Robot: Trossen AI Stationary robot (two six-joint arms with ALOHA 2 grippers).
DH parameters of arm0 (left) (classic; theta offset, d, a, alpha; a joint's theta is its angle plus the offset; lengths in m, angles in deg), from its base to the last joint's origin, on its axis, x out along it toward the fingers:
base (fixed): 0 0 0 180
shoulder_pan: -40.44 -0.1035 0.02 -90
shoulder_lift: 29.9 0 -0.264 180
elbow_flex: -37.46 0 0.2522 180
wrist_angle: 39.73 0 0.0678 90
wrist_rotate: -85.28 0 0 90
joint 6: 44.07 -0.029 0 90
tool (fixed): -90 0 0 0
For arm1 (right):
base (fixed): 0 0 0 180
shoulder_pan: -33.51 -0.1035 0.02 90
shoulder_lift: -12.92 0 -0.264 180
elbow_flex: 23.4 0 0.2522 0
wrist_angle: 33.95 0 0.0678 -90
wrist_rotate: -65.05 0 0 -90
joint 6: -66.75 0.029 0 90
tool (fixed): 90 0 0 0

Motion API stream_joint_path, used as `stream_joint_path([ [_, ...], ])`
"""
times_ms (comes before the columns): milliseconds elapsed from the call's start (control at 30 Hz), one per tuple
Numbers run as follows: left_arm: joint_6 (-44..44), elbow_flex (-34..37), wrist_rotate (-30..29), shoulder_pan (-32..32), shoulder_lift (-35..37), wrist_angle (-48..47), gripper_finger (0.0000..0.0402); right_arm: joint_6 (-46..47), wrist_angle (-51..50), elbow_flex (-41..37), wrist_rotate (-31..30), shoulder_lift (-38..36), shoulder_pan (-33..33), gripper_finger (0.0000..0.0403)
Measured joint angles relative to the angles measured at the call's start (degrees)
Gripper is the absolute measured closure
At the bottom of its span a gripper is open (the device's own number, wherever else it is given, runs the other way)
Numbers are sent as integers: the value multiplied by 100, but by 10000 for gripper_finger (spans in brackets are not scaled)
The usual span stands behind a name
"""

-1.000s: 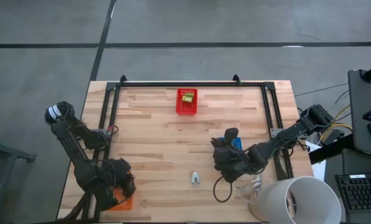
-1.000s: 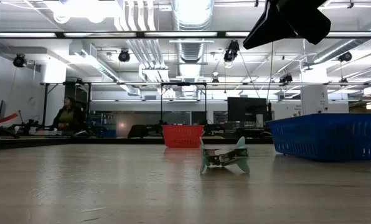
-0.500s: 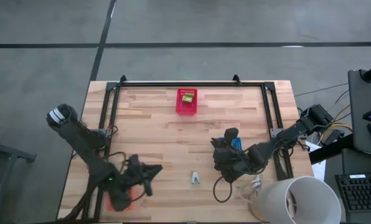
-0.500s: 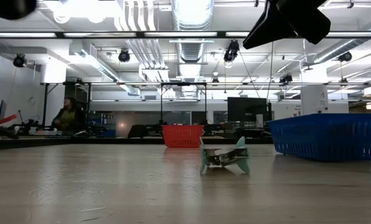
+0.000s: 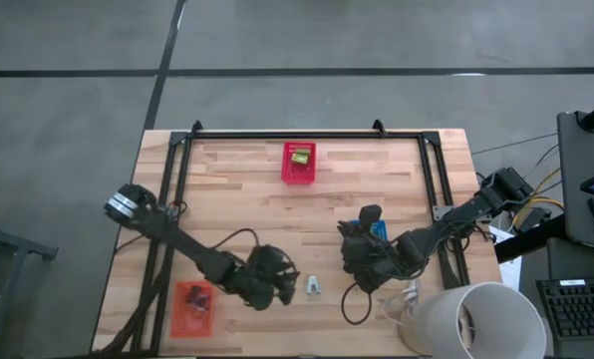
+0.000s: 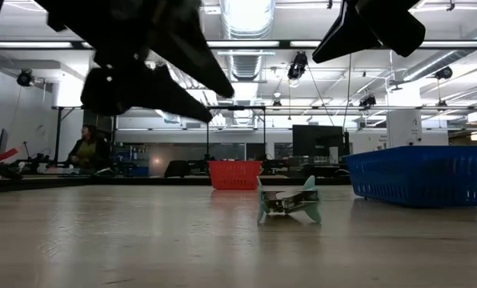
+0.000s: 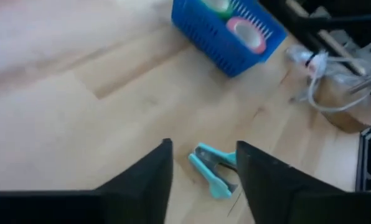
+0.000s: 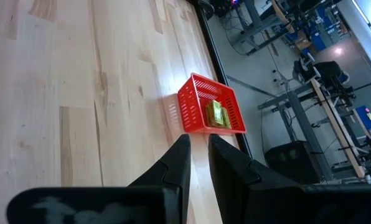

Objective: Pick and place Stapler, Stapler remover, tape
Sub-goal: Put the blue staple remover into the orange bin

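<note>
High view: left claw (image 5: 289,284) beside stapler remover (image 5: 314,286)

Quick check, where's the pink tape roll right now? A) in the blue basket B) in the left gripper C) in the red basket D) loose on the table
A: the left wrist view shows the pink tape roll lying inside the blue basket, while the left gripper hangs open over the stapler remover.

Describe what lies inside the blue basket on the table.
The left wrist view shows the blue basket holding two tape rolls: a red-pink tape roll and a green tape roll, cut off by the picture's edge. The basket's floor beneath them is hidden by its walls.
</note>
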Motion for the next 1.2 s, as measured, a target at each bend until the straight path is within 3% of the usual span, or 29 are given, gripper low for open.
stream_joint_path([
  [133,123,-265,491,-183,-411,6,195,8,-8,-2,1,0,0,351],
  [300,164,-690,604,-188,-902,6,188,22,-9,-27,2,0,0,351],
  [667,252,-1092,923,-189,-1604,-10,188,22,-4,-35,2,0,-4,351],
  [967,390,-1089,1090,-174,-1610,-71,193,20,-3,-35,2,0,-4,351],
  [1200,381,-1066,1090,-174,-1609,-62,225,21,-3,-37,2,0,-4,351],
])
